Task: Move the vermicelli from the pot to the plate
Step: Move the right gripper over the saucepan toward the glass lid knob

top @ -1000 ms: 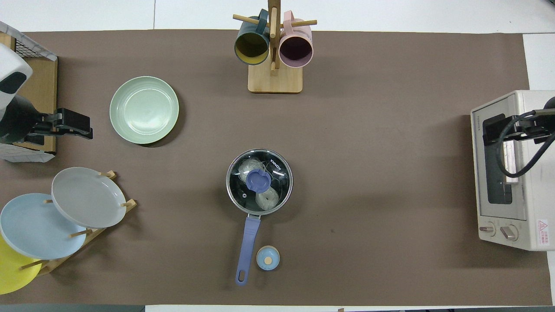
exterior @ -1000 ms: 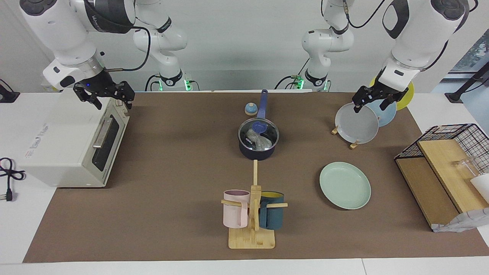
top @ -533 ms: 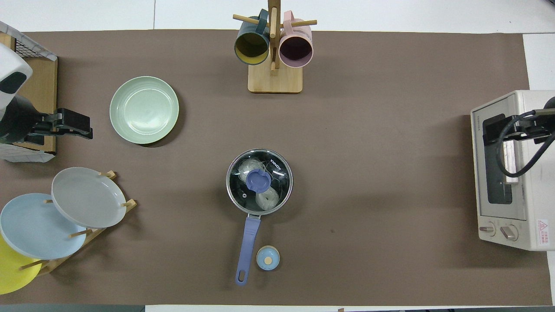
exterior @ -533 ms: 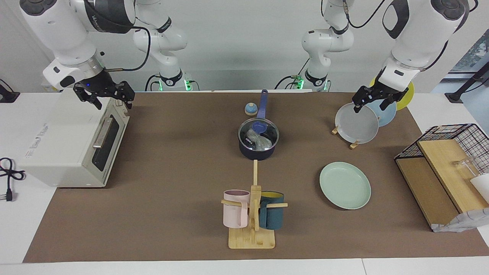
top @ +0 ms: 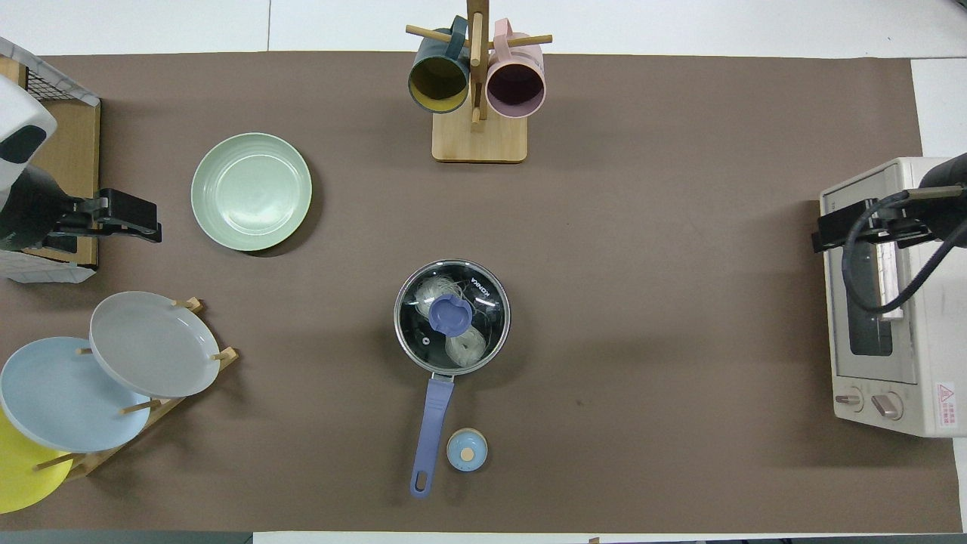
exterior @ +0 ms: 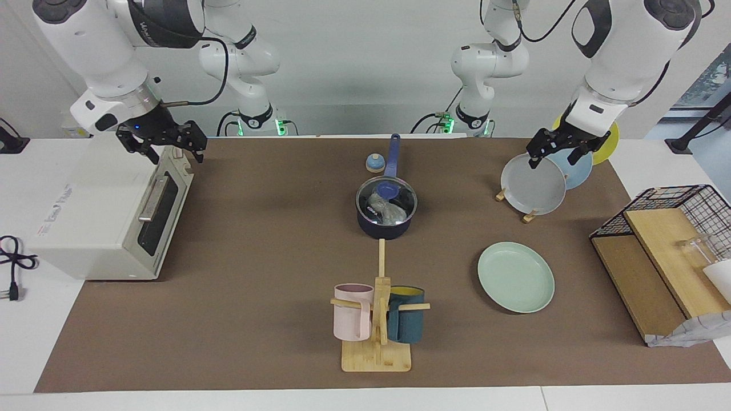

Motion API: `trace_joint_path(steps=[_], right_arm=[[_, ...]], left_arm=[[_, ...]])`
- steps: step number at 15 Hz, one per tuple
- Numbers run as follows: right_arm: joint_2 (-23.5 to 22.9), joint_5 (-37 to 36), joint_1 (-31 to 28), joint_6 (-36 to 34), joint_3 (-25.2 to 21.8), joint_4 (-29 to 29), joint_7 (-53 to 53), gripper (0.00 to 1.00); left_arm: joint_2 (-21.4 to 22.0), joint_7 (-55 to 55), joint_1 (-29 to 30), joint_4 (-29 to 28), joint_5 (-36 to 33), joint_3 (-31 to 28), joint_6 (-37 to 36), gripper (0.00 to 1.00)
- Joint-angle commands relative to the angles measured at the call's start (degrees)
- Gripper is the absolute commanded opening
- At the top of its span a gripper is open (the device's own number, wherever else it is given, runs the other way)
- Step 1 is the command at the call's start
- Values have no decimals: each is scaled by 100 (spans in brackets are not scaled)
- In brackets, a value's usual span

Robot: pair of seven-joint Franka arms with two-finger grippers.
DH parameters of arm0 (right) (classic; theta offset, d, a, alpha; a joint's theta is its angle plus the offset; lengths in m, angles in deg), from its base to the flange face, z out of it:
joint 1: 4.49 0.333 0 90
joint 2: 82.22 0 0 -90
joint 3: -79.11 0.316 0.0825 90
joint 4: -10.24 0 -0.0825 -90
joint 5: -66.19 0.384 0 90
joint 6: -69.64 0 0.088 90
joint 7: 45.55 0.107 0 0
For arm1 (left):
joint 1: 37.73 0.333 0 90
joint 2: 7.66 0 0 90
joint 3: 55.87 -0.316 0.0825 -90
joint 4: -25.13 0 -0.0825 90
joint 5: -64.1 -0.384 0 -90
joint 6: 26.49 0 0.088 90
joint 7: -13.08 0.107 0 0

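Note:
The navy pot (exterior: 386,224) stands mid-table with its blue handle (exterior: 392,154) toward the robots. A glass lid with a blue knob (exterior: 389,189) covers it. The whitish vermicelli (exterior: 382,209) shows through the lid, also in the overhead view (top: 464,347). The mint-green plate (exterior: 515,277) lies bare toward the left arm's end, farther from the robots than the pot. My left gripper (exterior: 554,157) hangs open and empty near the grey plate in the rack. My right gripper (exterior: 169,149) hangs open and empty over the toaster oven's front edge.
A white toaster oven (exterior: 103,211) stands at the right arm's end. A wooden rack (exterior: 528,216) holds grey (exterior: 534,188), light blue and yellow plates. A mug tree (exterior: 378,337) carries pink and teal mugs. A small blue knob-like object (exterior: 374,164) lies beside the pot handle. A wire basket (exterior: 679,200) stands at the left arm's end.
My right gripper has shifted a little from the oven toward the middle of the table. The left arm, pot and plate have not moved.

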State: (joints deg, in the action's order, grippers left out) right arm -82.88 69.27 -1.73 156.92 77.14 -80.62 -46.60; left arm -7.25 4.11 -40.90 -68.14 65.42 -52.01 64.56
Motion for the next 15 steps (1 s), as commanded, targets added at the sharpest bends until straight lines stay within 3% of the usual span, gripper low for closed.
trace_joint_path(steps=[1,4,7,11,15], right_arm=[[-258,106,-65,-62,686,348,751,100],[-609,70,-65,-19,1600,753,1990,100],[-1268,-148,14,340,2461,1042,3229,100],[-2191,-1395,137,1139,3885,1228,5101,100],[-2473,-1766,382,1686,4161,948,5719,100]], left_arm=[[91,19,71,-69,-123,44,-52,100],[91,19,71,-69,-123,44,-52,100],[91,19,71,-69,-123,44,-52,100],[91,19,71,-69,-123,44,-52,100],[99,1,1,-69,-123,61,-79,100]])
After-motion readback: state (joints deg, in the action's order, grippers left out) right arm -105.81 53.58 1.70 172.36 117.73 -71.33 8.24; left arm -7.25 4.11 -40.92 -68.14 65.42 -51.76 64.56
